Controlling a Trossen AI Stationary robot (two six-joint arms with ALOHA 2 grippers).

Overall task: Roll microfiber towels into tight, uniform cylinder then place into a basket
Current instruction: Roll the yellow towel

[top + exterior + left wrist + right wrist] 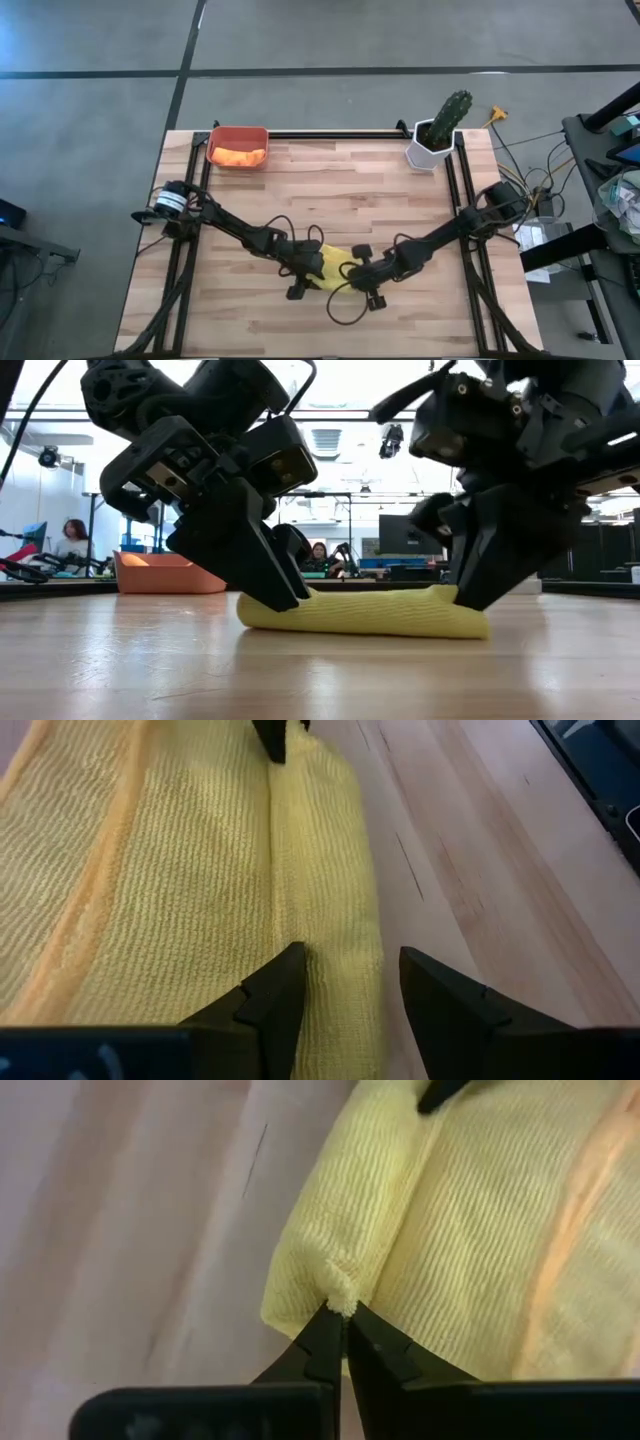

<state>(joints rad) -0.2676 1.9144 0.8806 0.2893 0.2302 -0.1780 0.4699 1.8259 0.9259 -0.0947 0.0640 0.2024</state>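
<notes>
Right gripper (340, 1318) has its jaws clenched on a tiny pinch of the yellow towel (335, 265), right at the corner of its rolled edge. Left gripper (345, 985) sits with jaws parted, straddling the roll at the other end. Towel lies partly rolled near the counter (330, 190) front middle. The basket (238, 147) is at the far left corner with an orange towel (240, 156) inside

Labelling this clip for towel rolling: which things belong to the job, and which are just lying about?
Job: yellow towel, orange towel in the basket, left gripper, right gripper.
Lying about: cactus pot.
</notes>
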